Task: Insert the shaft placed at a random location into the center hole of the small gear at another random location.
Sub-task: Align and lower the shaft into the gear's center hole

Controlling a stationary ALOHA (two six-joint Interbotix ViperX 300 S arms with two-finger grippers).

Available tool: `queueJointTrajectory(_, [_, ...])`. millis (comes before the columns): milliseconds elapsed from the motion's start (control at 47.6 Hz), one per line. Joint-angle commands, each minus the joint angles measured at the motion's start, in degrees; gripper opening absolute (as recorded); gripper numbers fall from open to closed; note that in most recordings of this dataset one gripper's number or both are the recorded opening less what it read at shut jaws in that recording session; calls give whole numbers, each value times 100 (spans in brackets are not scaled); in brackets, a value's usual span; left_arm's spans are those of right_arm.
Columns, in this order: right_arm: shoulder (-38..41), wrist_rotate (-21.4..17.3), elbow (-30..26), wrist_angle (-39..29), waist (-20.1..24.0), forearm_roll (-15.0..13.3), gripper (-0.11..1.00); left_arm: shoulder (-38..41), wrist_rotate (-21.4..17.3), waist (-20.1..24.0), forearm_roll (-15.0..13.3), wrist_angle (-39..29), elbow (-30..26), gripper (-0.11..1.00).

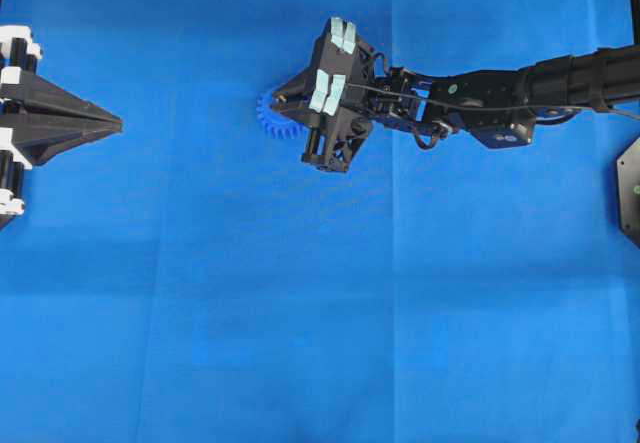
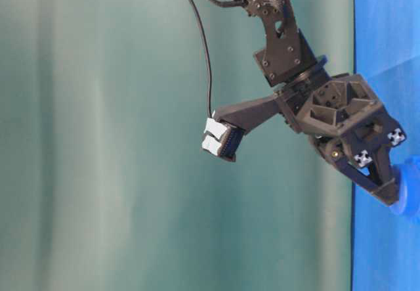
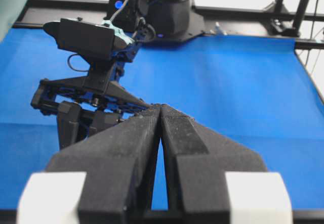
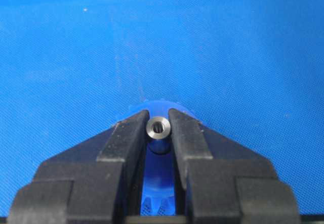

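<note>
1. Nearest the right wrist lens: right gripper (image 4: 159, 128), matte black, wedge-shaped jaws with a grainy printed surface, pinched narrowly on the shaft (image 4: 158, 127).
2. Shaft: tiny silver-grey metal cylinder, smooth, its round end face with a dark recess turned toward the lens, clamped at the jaw tips in the lower middle of that frame.
3. Directly beneath and behind the shaft: small gear (image 4: 158, 183), bright blue plastic, toothed rim peeking out between and past the jaws; center hole hidden.
4. Overhead, upper middle: same gear (image 1: 275, 116) half covered by the right gripper (image 1: 285, 93), only the left teeth showing.
5. Tabletop (image 1: 300, 313): blue cloth mat, faintly creased in a grid.
6. Left edge overhead: left gripper (image 1: 115, 121), black pointed jaws pressed together, holding nothing, well apart from the gear.
</note>
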State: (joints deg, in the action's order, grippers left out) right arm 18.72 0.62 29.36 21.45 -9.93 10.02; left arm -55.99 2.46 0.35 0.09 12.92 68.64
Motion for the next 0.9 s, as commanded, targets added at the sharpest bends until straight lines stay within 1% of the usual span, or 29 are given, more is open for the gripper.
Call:
queueJointTrajectory(0, [-79, 0, -70, 44, -9, 0, 3, 26, -9, 9, 9, 26, -53, 0])
queueJointTrajectory(504, [-79, 9, -70, 44, 18, -9, 4, 26, -9, 9, 0, 18, -53, 0])
queueJointTrajectory(546, [-79, 9, -79, 44, 18, -9, 6, 26, -9, 9, 0, 18, -53, 0])
queueJointTrajectory(609, [-79, 9, -88, 44, 18, -9, 16, 26, -9, 9, 9, 18, -53, 0])
queueJointTrajectory(672, [-70, 0, -97, 44, 18, -9, 31, 26, -9, 9, 0, 18, -53, 0])
queueJointTrajectory(798, [-79, -9, -114, 53, 26, 0, 68, 26, -9, 9, 9, -26, -53, 0])
queueJointTrajectory(819, [-79, -9, -123, 53, 26, 0, 78, 26, -9, 9, 9, -35, -53, 0])
queueJointTrajectory(841, [-79, -9, -123, 62, 26, 0, 81, 26, -9, 9, 9, -44, -53, 0])
queueJointTrajectory(883, [-79, -9, -123, 70, 26, 0, 83, 26, -9, 9, 0, -44, -53, 0])
